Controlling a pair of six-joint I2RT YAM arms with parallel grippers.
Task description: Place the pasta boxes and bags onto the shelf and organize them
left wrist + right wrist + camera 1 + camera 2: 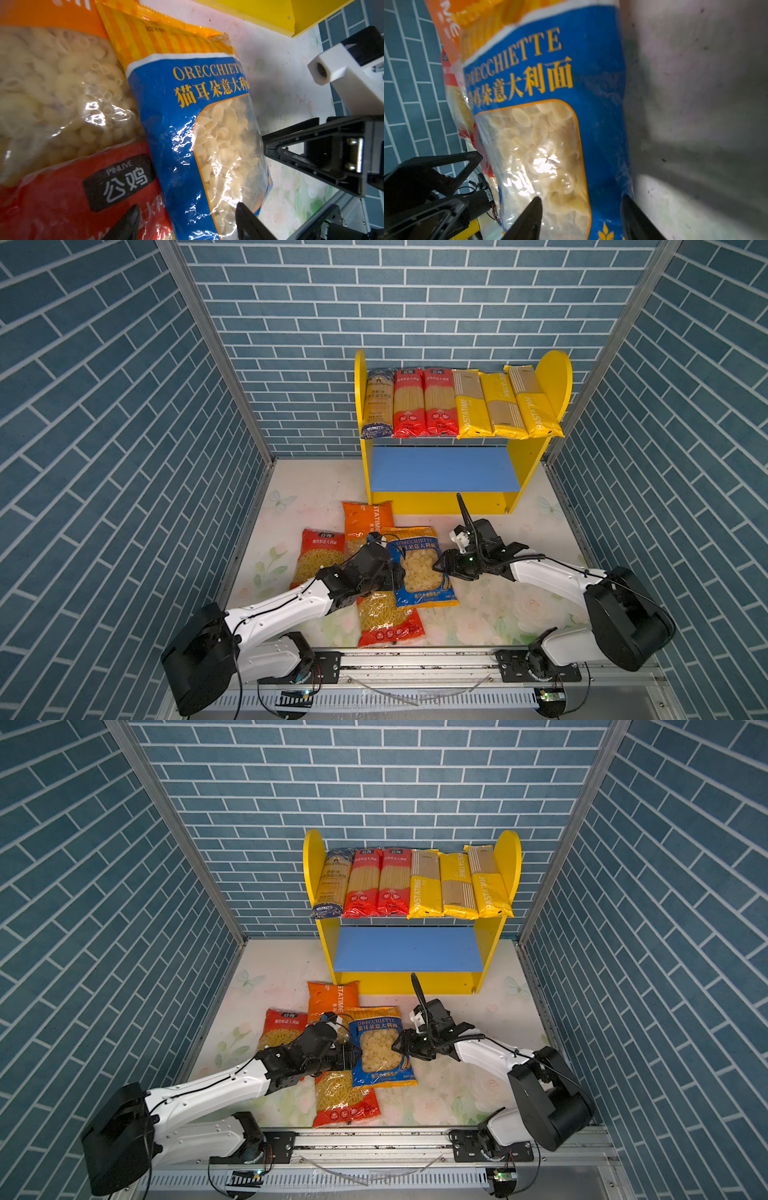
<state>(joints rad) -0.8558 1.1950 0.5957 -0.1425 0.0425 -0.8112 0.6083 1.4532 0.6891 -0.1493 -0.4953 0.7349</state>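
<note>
The blue-yellow orecchiette bag (422, 572) (382, 1052) lies on the table, overlapping an orange bag (365, 518) and a red bag (386, 622). Another red bag (320, 556) lies further left. My left gripper (398, 572) (187, 214) is open, one finger over the red bag (62, 197) and one over the blue-yellow bag (187, 128). From the opposite side my right gripper (437, 565) (581, 201) stands open astride that bag's (550, 104) edge. The shelf (555, 377) holds several spaghetti packs (440, 402) on its upper board. Its blue lower board (444, 468) is bare.
Blue brick walls close in the left, back and right. A metal rail (415, 659) carrying both arm bases runs along the front edge. The shelf stands at the back right of the floral table mat (299, 489). The right arm's white camera mount (342, 68) shows in the left wrist view.
</note>
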